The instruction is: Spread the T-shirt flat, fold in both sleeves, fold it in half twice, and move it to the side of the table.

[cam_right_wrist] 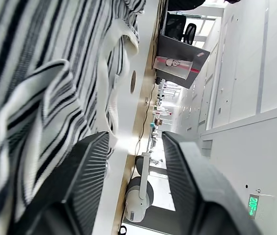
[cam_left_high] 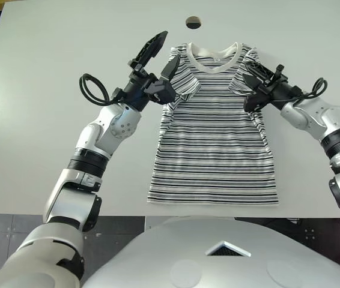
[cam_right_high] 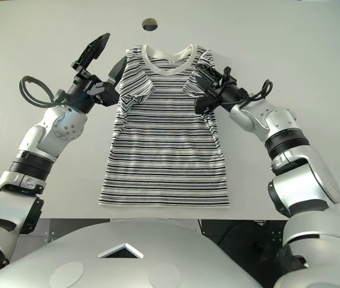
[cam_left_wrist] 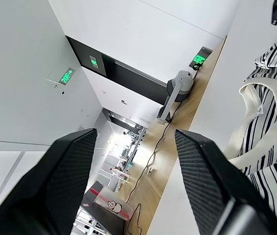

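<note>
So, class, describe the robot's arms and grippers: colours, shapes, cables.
The left arm and right arm have silver-grey rounded shells with black joint rings. A black cable loops at each wrist. The left gripper and right gripper are black, with textured jaws.

a round dark hole (cam_left_high: 193,22) sits in the white counter (cam_left_high: 50,48) near its far edge. grey floor tiles (cam_left_high: 122,223) show below its near edge. beyond stand a white device (cam_left_wrist: 176,88) with a cable (cam_left_wrist: 150,156), green signs (cam_left_wrist: 67,76) and a chair (cam_right_wrist: 177,24).
</note>
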